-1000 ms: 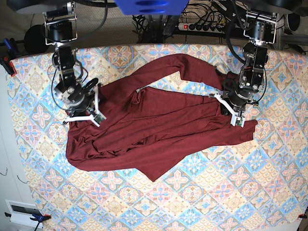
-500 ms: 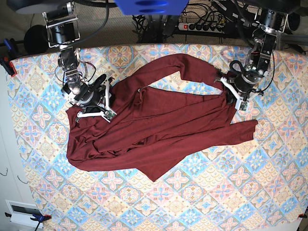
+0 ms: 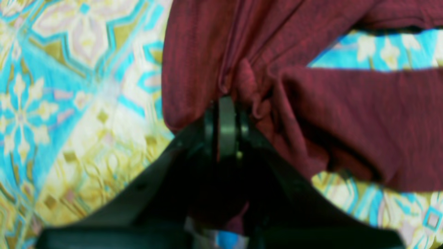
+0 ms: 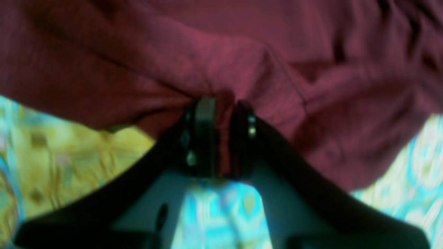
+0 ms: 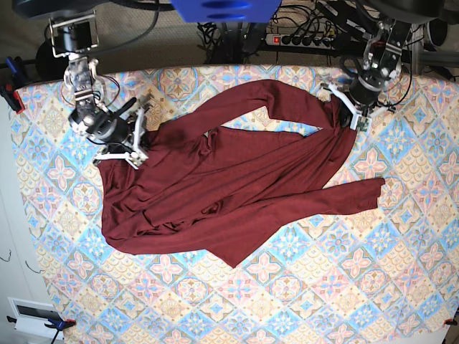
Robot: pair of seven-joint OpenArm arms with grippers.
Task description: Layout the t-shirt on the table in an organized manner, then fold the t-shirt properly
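The dark maroon t-shirt (image 5: 229, 179) lies crumpled across the middle of the table (image 5: 287, 301), one long sleeve arching toward the far edge and another reaching right. My left gripper (image 5: 344, 111) is shut on a bunched fold of the t-shirt near the table's far right; the left wrist view shows the t-shirt (image 3: 311, 97) pinched between its jaws (image 3: 226, 103). My right gripper (image 5: 136, 147) is shut on the t-shirt at its left edge; the right wrist view shows the t-shirt (image 4: 242, 62) clamped in that gripper (image 4: 221, 103).
A power strip and cables (image 5: 301, 36) lie behind the table's far edge. A clamp (image 5: 11, 89) holds the cloth at the left edge. A white box (image 5: 32, 315) sits off the table at the lower left.
Both grippers have moved toward the far edge and outward while holding the fabric. The t-shirt's right shoulder has been pulled up and back, and the left edge has barely moved.
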